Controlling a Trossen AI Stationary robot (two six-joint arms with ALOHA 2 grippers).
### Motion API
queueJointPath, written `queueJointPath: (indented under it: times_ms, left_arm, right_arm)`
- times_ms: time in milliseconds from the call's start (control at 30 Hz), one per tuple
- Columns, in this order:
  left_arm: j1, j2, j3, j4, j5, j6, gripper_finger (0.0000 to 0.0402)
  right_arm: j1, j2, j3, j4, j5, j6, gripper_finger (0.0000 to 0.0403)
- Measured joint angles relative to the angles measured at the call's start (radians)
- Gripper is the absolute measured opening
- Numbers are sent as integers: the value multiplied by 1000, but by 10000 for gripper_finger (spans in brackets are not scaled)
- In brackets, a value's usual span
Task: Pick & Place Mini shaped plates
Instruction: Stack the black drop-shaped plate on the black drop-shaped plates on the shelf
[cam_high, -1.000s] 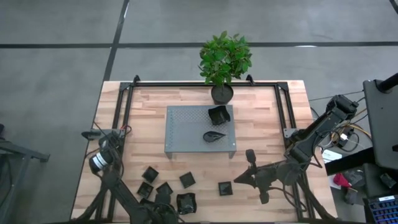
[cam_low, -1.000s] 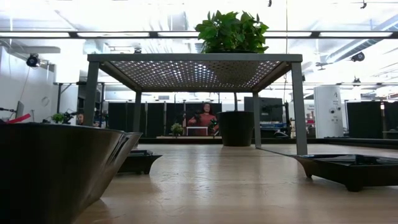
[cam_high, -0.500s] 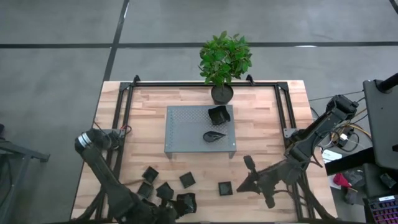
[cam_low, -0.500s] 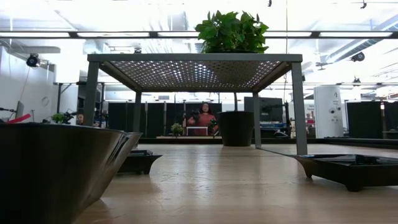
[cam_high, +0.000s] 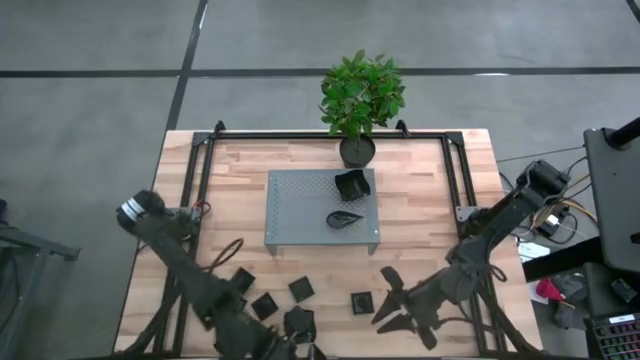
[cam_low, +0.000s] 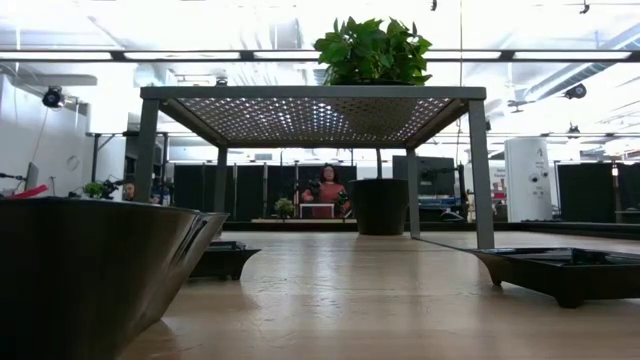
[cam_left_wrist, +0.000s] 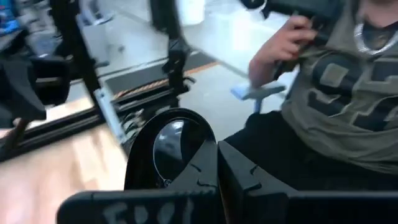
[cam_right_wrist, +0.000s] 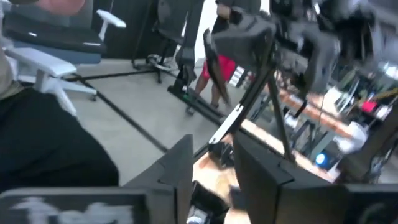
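The left arm is reaching along the bench's left side to its front edge, where the left gripper (cam_high: 298, 345) is pinching a small black plate (cam_left_wrist: 177, 142) between its jaws; the left wrist view shows that glossy, rounded dish held between the dark fingers (cam_left_wrist: 186, 177). The right arm is bending in from the right edge, its right gripper (cam_high: 388, 305) raised near the front edge with jaws spread, holding nothing. More tiny black plates (cam_high: 270, 295) are lying scattered toward the front-left corner. Two others (cam_high: 351, 186) are sitting on the grey perforated metal platform (cam_high: 300, 205) mid-bench, with the potted plant (cam_high: 360, 95) behind it at the back edge. The low view shows the platform's mesh underside and a person in red far behind; the left wrist view alone shows a seated person's hand (cam_left_wrist: 283, 43).
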Motion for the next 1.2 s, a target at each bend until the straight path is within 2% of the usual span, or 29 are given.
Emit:
queueJointPath:
  times_ms: [133,267,400,500,667,767,900,1200]
  left_arm:
    - [63,0,-76,176,165,6,0]
    - [109,0,-137,261,239,7,0]
    - [139,0,-192,334,245,6,0]
    - [159,0,-222,391,247,9,0]
    - [189,4,-248,506,327,9,0]
    - [194,19,-254,532,333,11,0]
    - [202,47,-254,565,330,-9,0]
    - [204,93,-237,618,351,-20,0]
  right_arm:
    - [0,39,0,88,-7,-60,127]
    - [0,65,0,129,-8,-72,125]
    - [0,78,0,166,-12,-75,115]
    - [-2,88,0,194,-72,-79,109]
    - [-12,105,0,225,-78,-73,100]
    - [-24,117,1,240,-82,-55,98]
    - [-39,152,1,298,-91,-38,102]
    - [-59,191,33,298,-124,-17,122]
